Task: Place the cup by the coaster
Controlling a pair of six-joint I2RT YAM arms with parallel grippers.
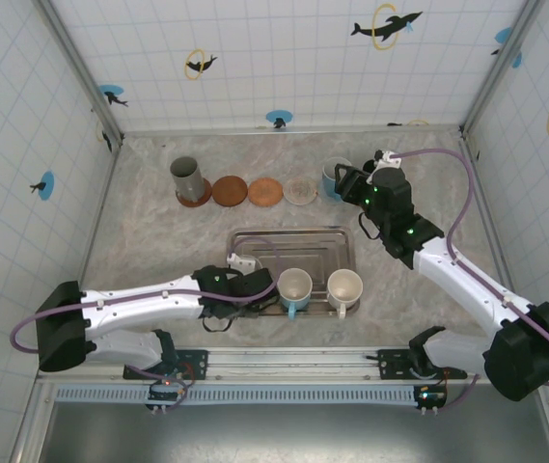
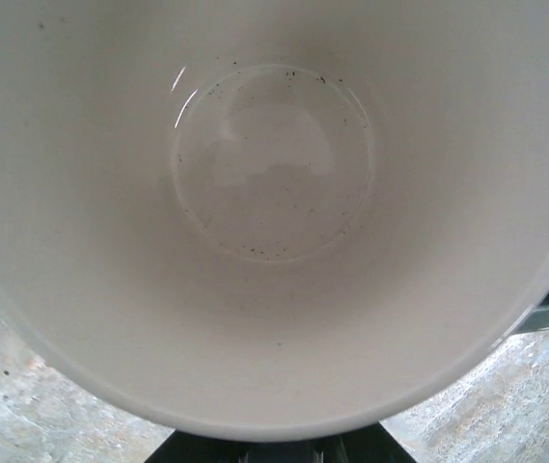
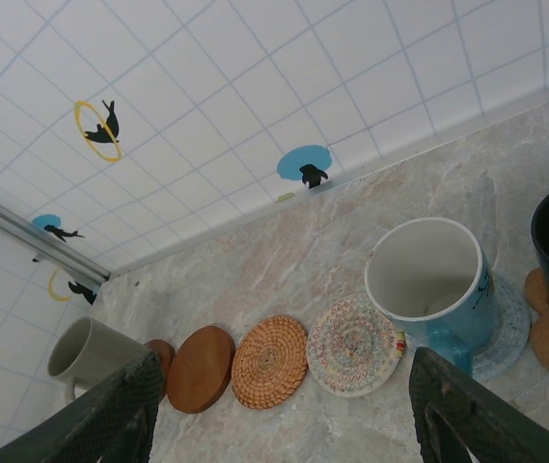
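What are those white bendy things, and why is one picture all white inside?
They are two robot arms with fingers at the ends. One picture looks down from above. There the left arm's fingers are shut on the rim of a mostly hidden cup, next to a white and blue cup and a white cup in a metal tray. The other two pictures come from small cameras on the wrists. The left one peers straight into the held cup, so it looks all white. The right arm's fingers are open and empty, looking at a row of round coasters, a grey mug and a blue mug sitting on them.
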